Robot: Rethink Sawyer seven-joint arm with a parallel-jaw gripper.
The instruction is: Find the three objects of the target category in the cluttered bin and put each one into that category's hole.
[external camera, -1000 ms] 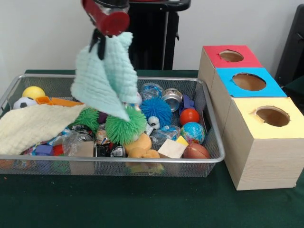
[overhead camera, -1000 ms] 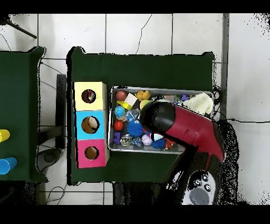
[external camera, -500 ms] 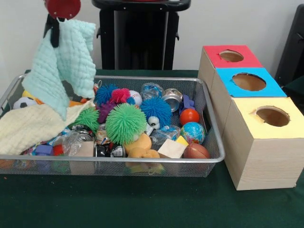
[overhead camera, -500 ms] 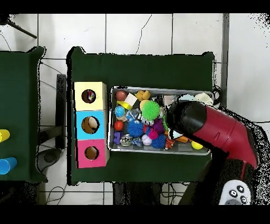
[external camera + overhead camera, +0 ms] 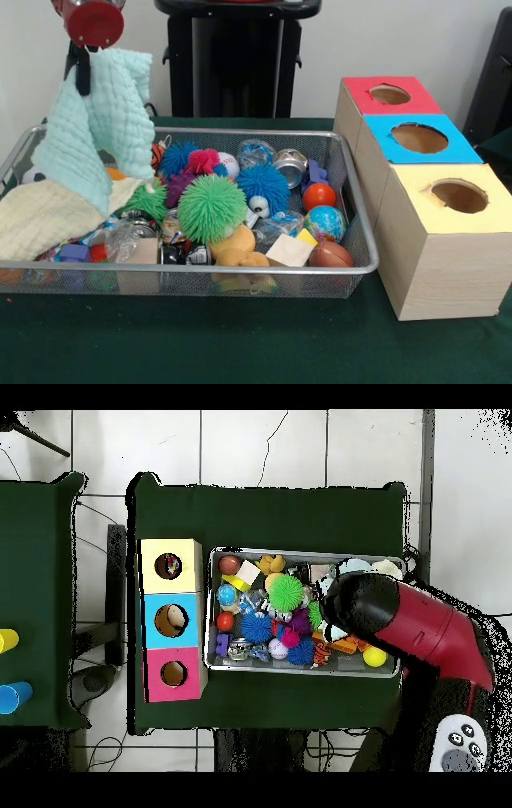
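Note:
My gripper hangs above the left end of the wire bin, shut on a mint green cloth that drapes down to the clutter. In the overhead view the red arm covers the gripper and the bin's right end. The bin holds a green spiky ball, a blue spiky ball, a pink one, a red ball, a globe ball, a small basketball and a metal can. A cream cloth lies at its left end.
Right of the bin stand three joined wooden boxes with holes on top: red, blue and yellow. A black stand rises behind the bin. Green cloth covers the table.
The arm carried the mint cloth from the bin's middle to its left end, uncovering the spiky balls, then dipped slightly lower.

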